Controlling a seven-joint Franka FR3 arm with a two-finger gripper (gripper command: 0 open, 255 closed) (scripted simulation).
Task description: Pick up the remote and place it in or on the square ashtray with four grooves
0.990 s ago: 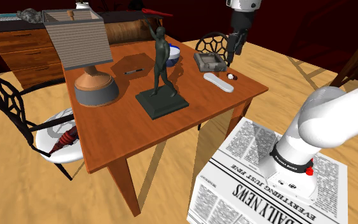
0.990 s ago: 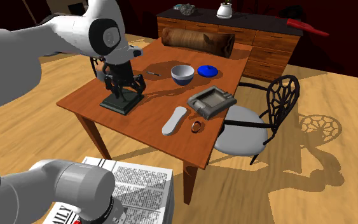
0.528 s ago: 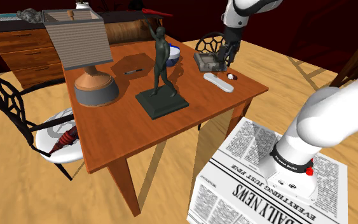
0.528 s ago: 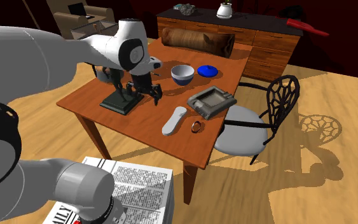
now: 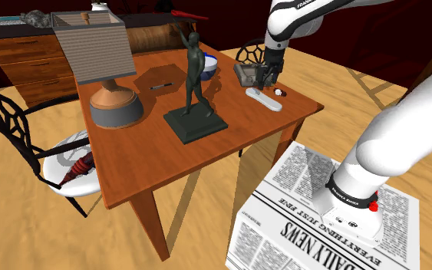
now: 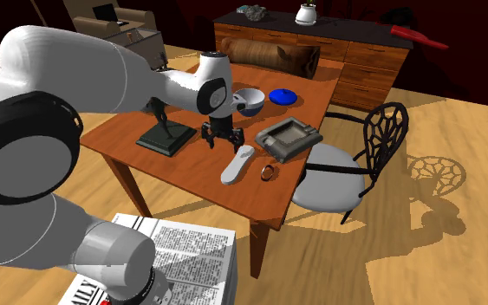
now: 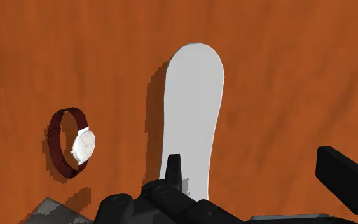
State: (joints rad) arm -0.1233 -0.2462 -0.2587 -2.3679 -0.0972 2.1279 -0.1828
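In the second exterior view, start at the statue's dark base (image 6: 165, 137) on the wooden table (image 6: 190, 165). The black gripper (image 6: 223, 142) hangs at the base's three o'clock, jaws apart and holding nothing. The pale remote (image 6: 237, 165) lies flat on the table at the gripper's five o'clock, not yet lifted. A wristwatch (image 6: 269, 172) sits just beside the remote, at its three o'clock. The grey square ashtray (image 6: 288, 139) is near, at the remote's two o'clock.

Your main risk is alignment. In the wrist view one finger (image 7: 173, 170) stands over the near end of the remote (image 7: 193, 114), while the other is out over bare wood. The remote is therefore not centred in the gap. If you come straight down like this, that finger would likely land on the remote and press or skid it instead of straddling it. Shift across until both long edges sit inside the jaws.

A skidded remote could knock the wristwatch, or slide toward the table edge at its six o'clock. Closing near the end rather than the middle may also let the long body droop or swing as you lift. The remote looks about as long as the ashtray is wide, so release it low or it may tip off the rim.
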